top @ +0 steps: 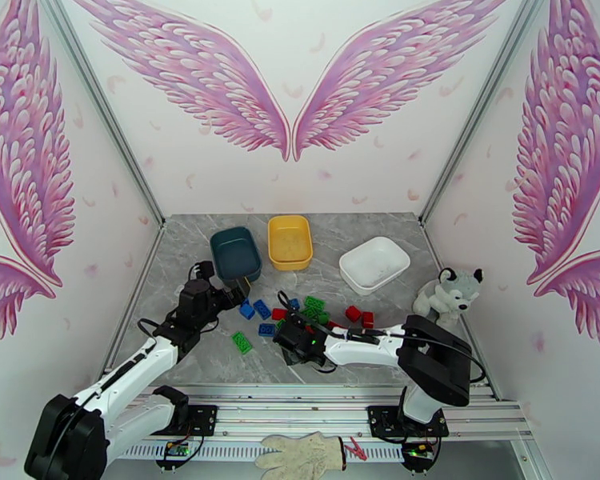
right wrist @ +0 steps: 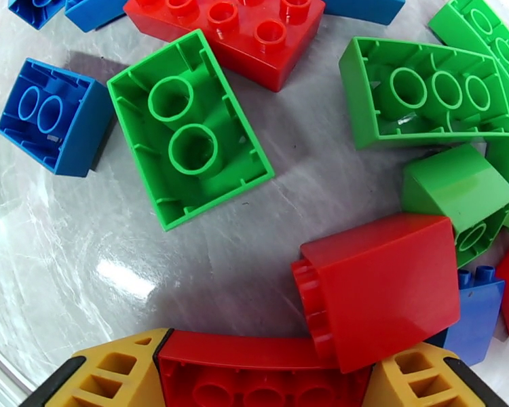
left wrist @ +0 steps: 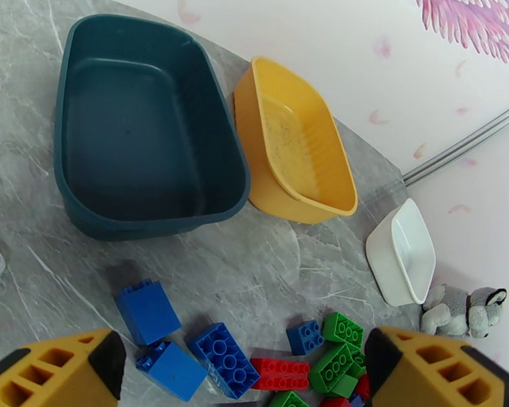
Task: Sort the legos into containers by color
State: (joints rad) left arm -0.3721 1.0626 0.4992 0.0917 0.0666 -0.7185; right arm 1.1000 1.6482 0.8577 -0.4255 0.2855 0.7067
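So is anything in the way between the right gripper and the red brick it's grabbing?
Partly. The red brick sits between the fingers of the right gripper, but a second red brick, lying on its side, rests against its right end, just ahead of the right finger. It might get dragged along when the first is lifted.

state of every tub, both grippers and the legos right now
teal tub, empty
yellow tub, empty
white tub, empty
left gripper, open, holding nothing
right gripper, shut on an upturned red brick
other legos, loose, none in a tub
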